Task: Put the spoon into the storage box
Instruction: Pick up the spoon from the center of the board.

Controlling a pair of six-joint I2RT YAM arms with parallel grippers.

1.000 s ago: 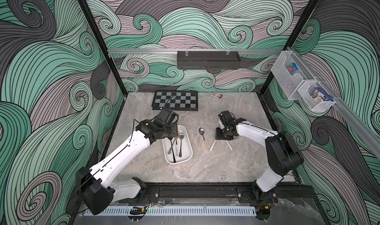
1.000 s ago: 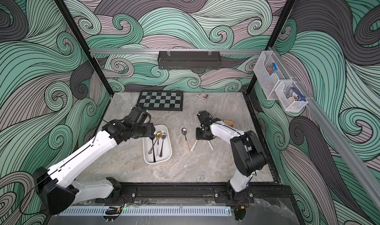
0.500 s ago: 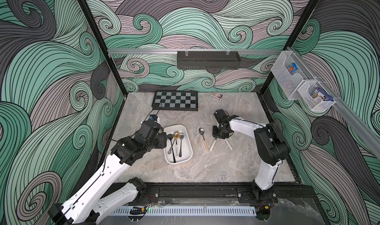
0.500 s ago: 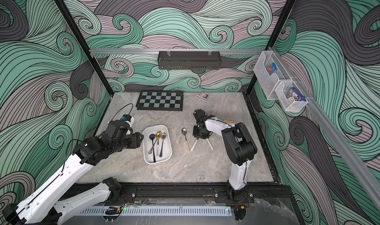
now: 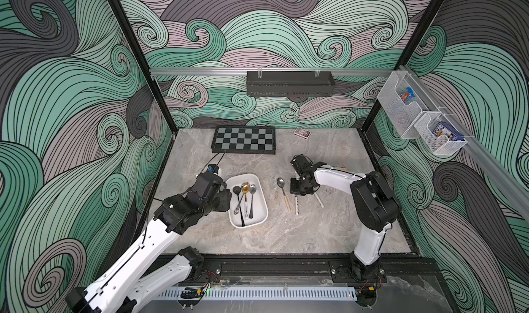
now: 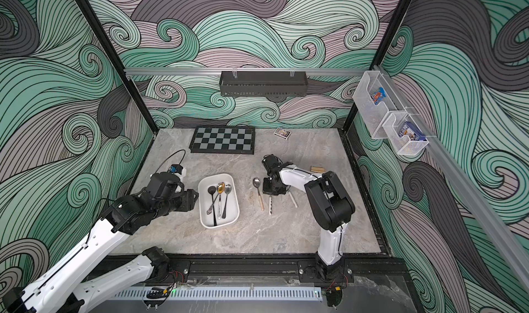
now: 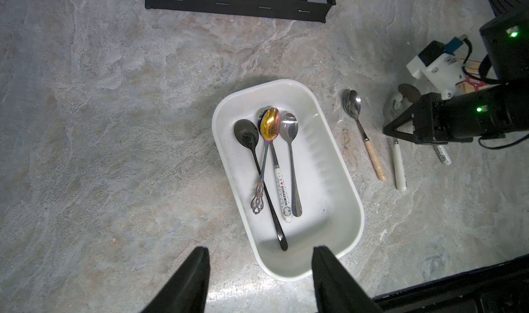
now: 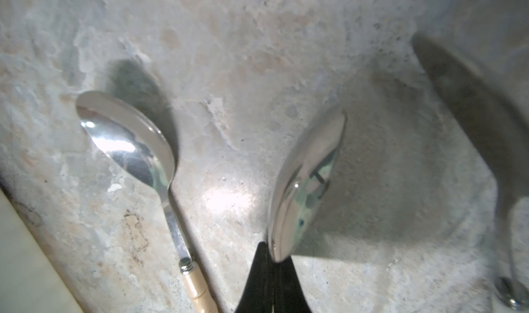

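Cutlery sorting on a marbled table: the right gripper is pinched fully closed on the neck of the white-handled spoon, whose steel bowl stands tipped on edge in the right wrist view. That spoon is outside the storage box, to the box's right, with the wooden-handled spoon lying flat on the table between them. In both top views the gripper body covers the held spoon's bowl, so only its white handle shows, pointing toward the robot's base. Whether the handle's tip touches the table cannot be made out. A second white handle pokes out from under the same gripper. Its bowl end is hidden in the top views and is only a dark blur, cut off by the frame edge, in the right wrist view. The left gripper has its fingers well apart and holds nothing. It sits beside the box's left wall in both top views, and contact with the wall cannot be told. Only its two black fingertips enter the left wrist view. Four spoons lie in the box: one black, one gold-bowled, one silver, and one with a white handle lettered DORAEMON, its bowl mostly hidden beneath the gold one
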